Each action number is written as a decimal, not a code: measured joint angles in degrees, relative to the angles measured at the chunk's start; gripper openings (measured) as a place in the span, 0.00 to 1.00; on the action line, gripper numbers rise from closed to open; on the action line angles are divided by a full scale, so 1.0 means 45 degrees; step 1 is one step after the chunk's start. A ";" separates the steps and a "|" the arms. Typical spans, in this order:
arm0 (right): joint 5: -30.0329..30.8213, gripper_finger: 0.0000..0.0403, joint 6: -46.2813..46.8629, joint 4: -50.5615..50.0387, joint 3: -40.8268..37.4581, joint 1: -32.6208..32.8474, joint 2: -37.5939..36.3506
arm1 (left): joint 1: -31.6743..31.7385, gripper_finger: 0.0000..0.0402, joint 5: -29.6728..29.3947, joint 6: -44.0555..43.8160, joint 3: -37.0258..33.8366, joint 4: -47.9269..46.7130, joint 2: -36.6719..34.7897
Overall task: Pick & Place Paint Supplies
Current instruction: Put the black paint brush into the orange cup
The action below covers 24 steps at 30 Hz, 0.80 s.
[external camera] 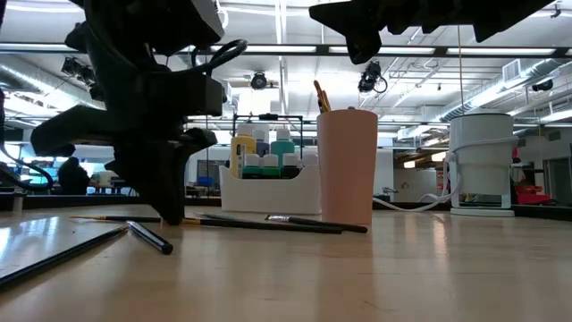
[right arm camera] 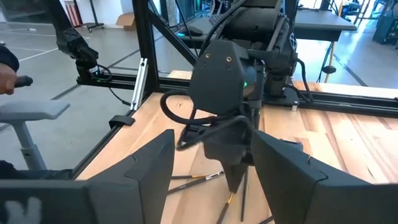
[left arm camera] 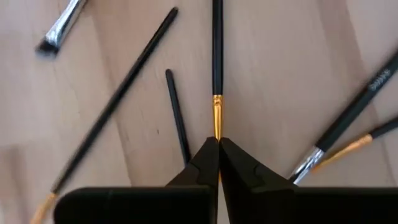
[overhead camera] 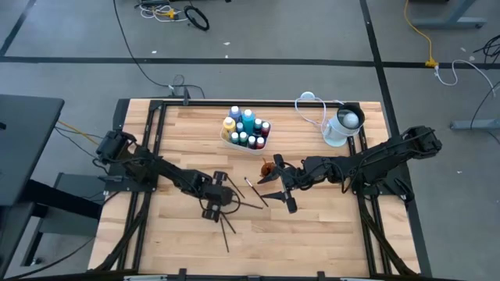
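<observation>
The left claw (overhead camera: 218, 205) is pressing down on the tabletop (overhead camera: 312, 234) among the scattered brushes, well in front of the white caddy (overhead camera: 231, 139), its fingers (left arm camera: 205, 163) drawn together on a thin black-handled brush with a gold ferrule (left arm camera: 216, 93). The right claw (overhead camera: 280, 190) is hovering just beside the pink cup (external camera: 347, 165), in front of the caddy, with its fingers (right arm camera: 146, 168) standing wide apart and nothing between them. The white-and-grey container (overhead camera: 341, 126) is sitting well to the right of the caddy, its cable looping beside it. The caddy is holding the white-capped bottles (overhead camera: 247, 128). The cup is carrying more than one brush upright (external camera: 320, 96). More loose brushes (external camera: 304, 222) are lying flat on the tabletop around the left claw.
</observation>
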 joint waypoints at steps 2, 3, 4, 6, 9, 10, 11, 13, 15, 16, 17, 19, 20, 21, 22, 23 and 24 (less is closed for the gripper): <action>0.0000 0.53 0.0146 0.0001 0.0000 0.0001 0.0000 | -0.0235 0.02 -0.0124 0.0571 0.0364 -0.0283 0.0000; 0.0000 0.53 0.0247 0.0001 0.0000 0.0001 0.0000 | -0.0386 0.01 -0.0322 0.0840 0.0655 -0.0536 -0.0010; 0.0000 0.53 0.0371 0.0001 0.0000 -0.0001 0.0000 | -0.0544 0.01 -0.0588 0.1088 0.0960 -0.0871 -0.0027; 0.0000 0.53 0.0690 0.0001 0.0000 0.0001 0.0000 | -0.0881 0.01 -0.1521 0.1666 0.1542 -0.1664 -0.0034; 0.0000 0.53 0.1221 -0.0064 0.0000 -0.0002 0.0000 | -0.1438 0.01 -0.3362 0.2939 0.2381 -0.2393 -0.0034; -0.0017 0.53 0.1368 -0.0175 0.0000 0.0001 0.0000 | -0.1622 0.01 -0.3966 0.3532 0.2647 -0.2595 -0.0038; -0.0058 0.53 0.1506 -0.0348 0.0000 0.0000 0.0000 | -0.1818 0.01 -0.4563 0.4212 0.2889 -0.2854 -0.0043; -0.0058 0.53 0.1864 -0.0745 0.0000 0.0001 0.0000 | -0.2204 0.01 -0.5894 0.5827 0.3198 -0.2956 -0.0044; -0.0058 0.53 0.2458 -0.1113 0.0000 -0.0028 0.0000 | -0.2517 0.01 -0.7450 0.7523 0.3323 -0.2486 -0.0049; -0.0062 0.53 0.2754 -0.1314 0.0000 -0.0070 0.0000 | -0.2646 0.01 -0.8326 0.8385 0.3326 -0.2172 -0.0049; -0.0091 0.53 0.3045 -0.1528 0.0000 -0.0114 0.0000 | -0.2757 0.01 -0.9150 0.9235 0.3326 -0.1852 -0.0049; -0.0087 0.53 0.3592 -0.1748 0.0000 -0.0244 0.0000 | -0.2854 0.01 -1.0482 1.0974 0.3326 -0.1138 -0.0053; -0.0085 0.53 0.3857 -0.1777 0.0000 -0.0326 0.0000 | -0.2850 0.01 -1.0856 1.1834 0.3326 -0.0741 -0.0053; -0.0086 0.53 0.4156 -0.1806 0.0000 -0.0406 0.0000 | -0.2850 0.01 -1.1077 1.2687 0.3326 -0.0283 -0.0053; -0.0093 0.53 0.4520 -0.1850 0.0000 -0.0490 0.0000 | -0.2850 0.01 -1.1205 1.3474 0.3326 0.0245 -0.0053; -0.0193 0.53 0.4837 -0.1903 0.0000 -0.0576 0.0000 | -0.2847 0.01 -1.1291 1.4231 0.3321 0.0920 -0.0053; -0.0479 0.53 0.5074 -0.1934 0.0000 -0.0670 0.0000 | -0.2848 0.01 -1.1316 1.4950 0.3326 0.1637 -0.0056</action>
